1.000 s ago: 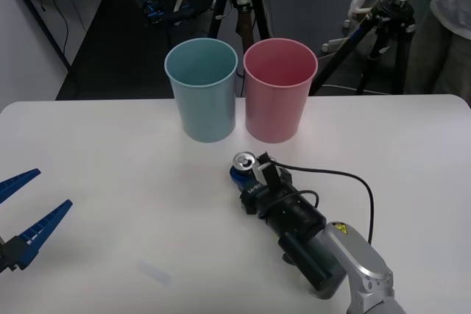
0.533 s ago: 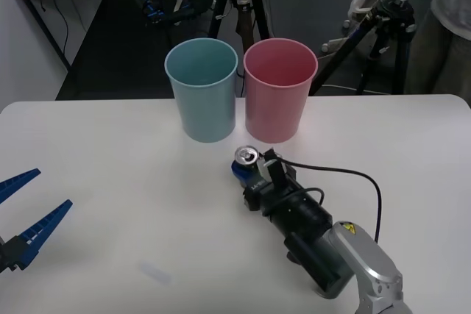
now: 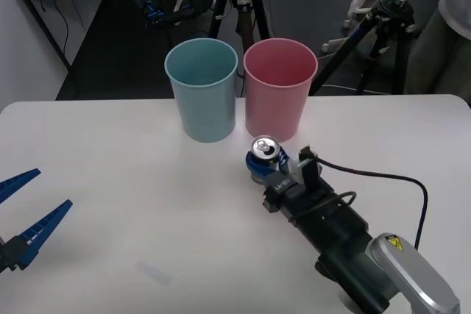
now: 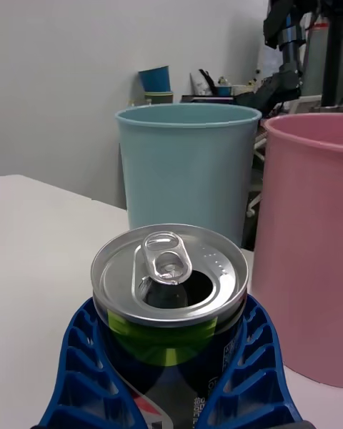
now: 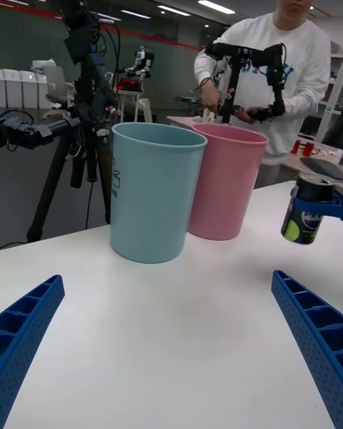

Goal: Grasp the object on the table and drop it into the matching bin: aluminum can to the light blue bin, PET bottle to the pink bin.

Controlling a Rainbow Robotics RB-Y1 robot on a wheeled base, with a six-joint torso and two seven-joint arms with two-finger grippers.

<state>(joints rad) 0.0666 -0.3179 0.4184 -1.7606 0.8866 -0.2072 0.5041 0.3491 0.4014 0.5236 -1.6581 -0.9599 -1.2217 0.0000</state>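
1. The left gripper (image 3: 29, 215) waits well to the left of the blue bin (image 3: 202, 90), high over the table (image 3: 110, 174), its fingers spread wide and holding nothing.
2. The blue bin stands touching or just beside the pink bin (image 3: 279, 90).
3. The right gripper (image 3: 263, 169) is clenched on the can (image 3: 265, 151), which hangs clear of the table, in front of the pink bin and right of the blue bin.
4. Judged step: the carry. Next the can needs raising above the blue bin's rim and shifting left over its mouth before letting go.
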